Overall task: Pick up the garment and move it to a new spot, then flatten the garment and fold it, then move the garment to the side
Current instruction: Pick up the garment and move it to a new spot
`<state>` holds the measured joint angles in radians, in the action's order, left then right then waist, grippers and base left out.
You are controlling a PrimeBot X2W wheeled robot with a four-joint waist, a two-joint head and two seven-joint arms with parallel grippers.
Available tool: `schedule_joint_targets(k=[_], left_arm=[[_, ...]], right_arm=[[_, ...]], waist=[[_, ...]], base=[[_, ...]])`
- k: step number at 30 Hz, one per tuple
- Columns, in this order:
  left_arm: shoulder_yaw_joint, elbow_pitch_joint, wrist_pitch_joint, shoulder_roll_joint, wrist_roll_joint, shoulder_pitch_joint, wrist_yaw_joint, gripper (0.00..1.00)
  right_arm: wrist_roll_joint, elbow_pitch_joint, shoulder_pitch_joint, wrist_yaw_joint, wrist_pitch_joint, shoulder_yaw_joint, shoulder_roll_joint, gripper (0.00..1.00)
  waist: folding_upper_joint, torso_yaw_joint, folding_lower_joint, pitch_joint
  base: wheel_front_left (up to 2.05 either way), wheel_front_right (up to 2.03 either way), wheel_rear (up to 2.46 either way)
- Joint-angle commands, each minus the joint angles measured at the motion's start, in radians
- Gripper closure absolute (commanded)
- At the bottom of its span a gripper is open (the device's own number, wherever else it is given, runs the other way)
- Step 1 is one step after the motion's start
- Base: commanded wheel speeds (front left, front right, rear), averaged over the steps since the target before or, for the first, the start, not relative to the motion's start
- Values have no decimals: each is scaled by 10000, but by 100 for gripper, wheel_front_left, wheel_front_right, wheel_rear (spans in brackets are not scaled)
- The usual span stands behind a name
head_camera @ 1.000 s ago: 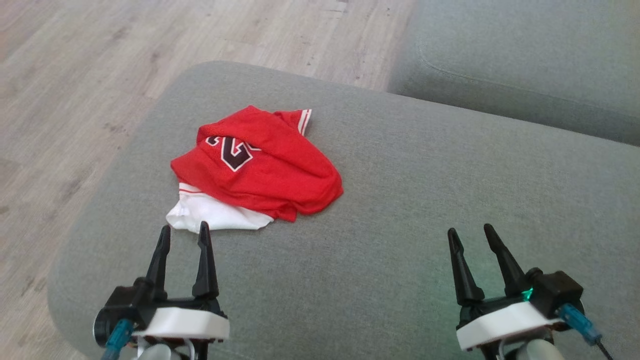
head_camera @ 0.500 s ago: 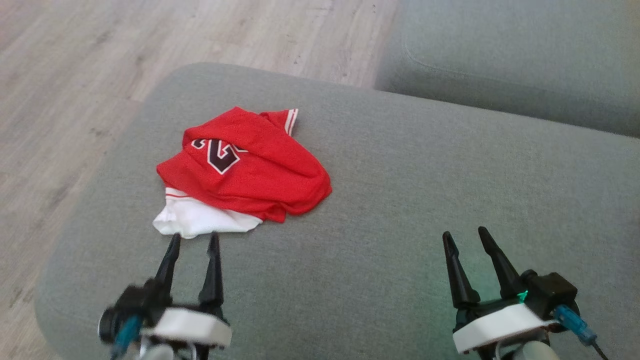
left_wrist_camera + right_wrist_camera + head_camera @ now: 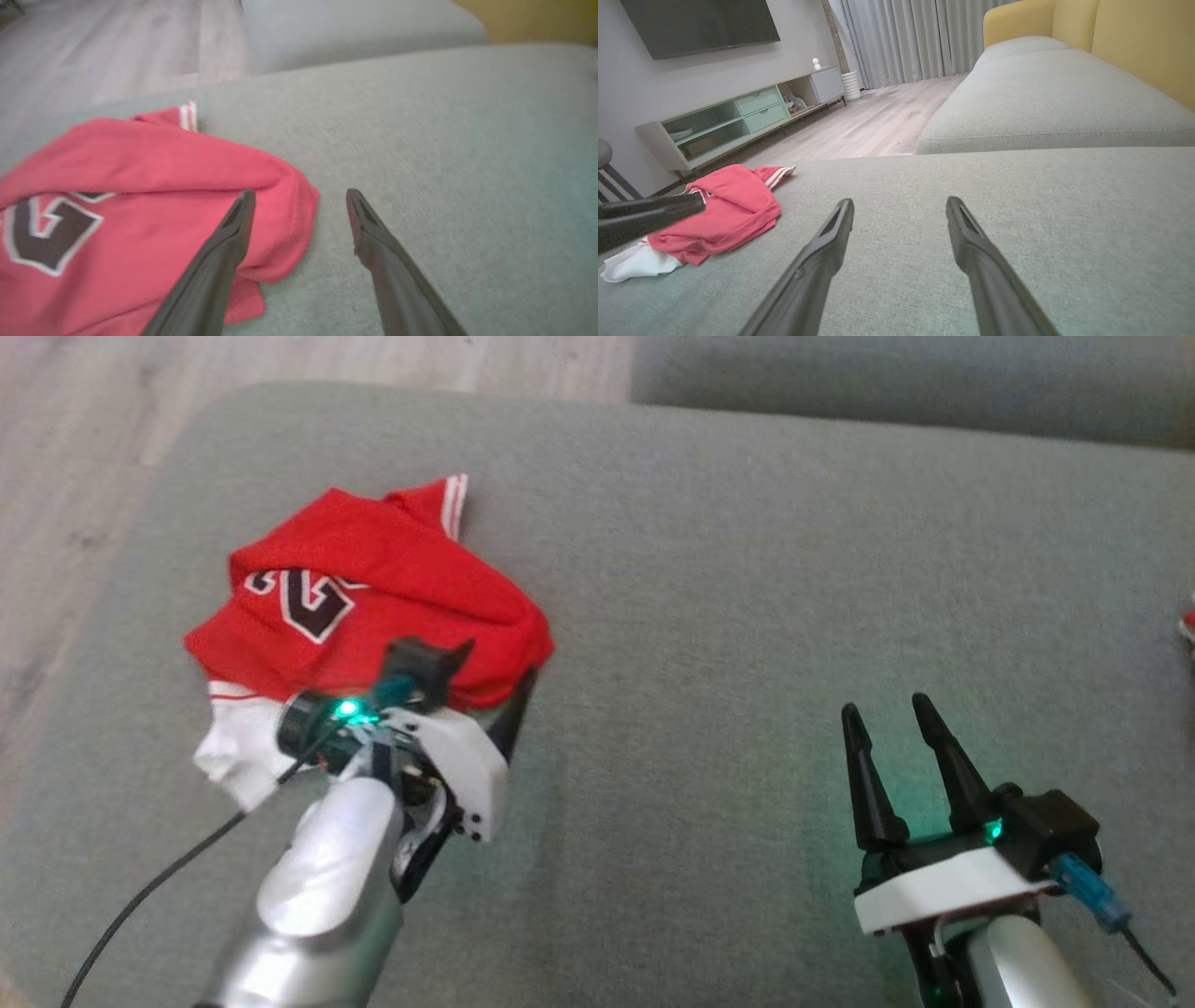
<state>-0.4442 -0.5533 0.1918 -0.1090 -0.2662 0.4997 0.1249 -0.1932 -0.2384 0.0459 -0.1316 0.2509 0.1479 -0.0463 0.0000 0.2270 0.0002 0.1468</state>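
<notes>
Your left claw (image 3: pixel 300 195) is spread wide, straddling the right edge of the crumpled red garment (image 3: pixel 373 579) on the grey sofa cushion (image 3: pixel 747 569), right claw (image 3: pixel 885 707) open and empty well apart; wrist view's blurry, but close here and you'll likely pinch one thin fold that slips

One red garment (image 3: pixel 373 588) at the left claw, two claws (image 3: pixel 299 198) (image 3: pixel 882 705), two grey cushions (image 3: pixel 747 569) (image 3: pixel 887 373)
</notes>
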Motion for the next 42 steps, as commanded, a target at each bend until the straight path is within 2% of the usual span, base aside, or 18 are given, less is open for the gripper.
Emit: schedule_joint_targets(k=[1,6,11,14,18,24,25,26,27,35,42], left_arm=[[70,159,178,-276,-112,572,51,0],[-823,-616,871,-657,-435,1184,55,0],[-904,-1478,819,-935,-260,1706,-143,0],[-820,-1867,513,-911,-183,1906,-481,0],[-853,-2431,422,-876,-116,2059,-697,0],[-978,-3373,1240,-818,-257,2188,-604,0],[-988,-3424,1258,-811,-279,2213,-583,31],[-992,-3457,1223,-805,-301,2227,-569,80],[-997,-3484,1173,-800,-324,2230,-549,100],[-916,-3060,-168,-815,-513,2312,-403,100],[-924,-1641,-1317,-763,-830,2450,-152,100]], right_arm=[[52,345,338,9,109,255,-39,0],[73,464,558,9,109,279,-39,0],[84,578,710,9,109,292,-39,0],[78,607,741,9,109,281,-39,0],[58,628,755,9,109,276,-39,0],[57,602,778,9,109,217,-39,0],[71,566,773,9,109,194,-39,0],[83,531,767,9,109,181,-39,0],[88,495,755,9,109,174,-39,0],[-26,283,651,9,109,193,-39,0],[-139,159,569,9,109,161,-39,0]], waist=[[0,-333,-2,349],[0,-660,-2,722],[0,-893,-2,982],[0,-985,-2,1065],[0,-1056,-2,1097],[0,-1104,-2,1056],[0,-1103,-2,1037],[0,-1099,-2,1004],[0,-1095,-2,962],[0,-1112,-2,372],[0,-1237,-2,-74]], base=[[0,0,0],[0,0,0],[0,0,0],[0,0,0],[0,0,0],[0,0,0],[0,0,0],[0,0,0],[0,0,0],[0,0,0],[0,0,0]])
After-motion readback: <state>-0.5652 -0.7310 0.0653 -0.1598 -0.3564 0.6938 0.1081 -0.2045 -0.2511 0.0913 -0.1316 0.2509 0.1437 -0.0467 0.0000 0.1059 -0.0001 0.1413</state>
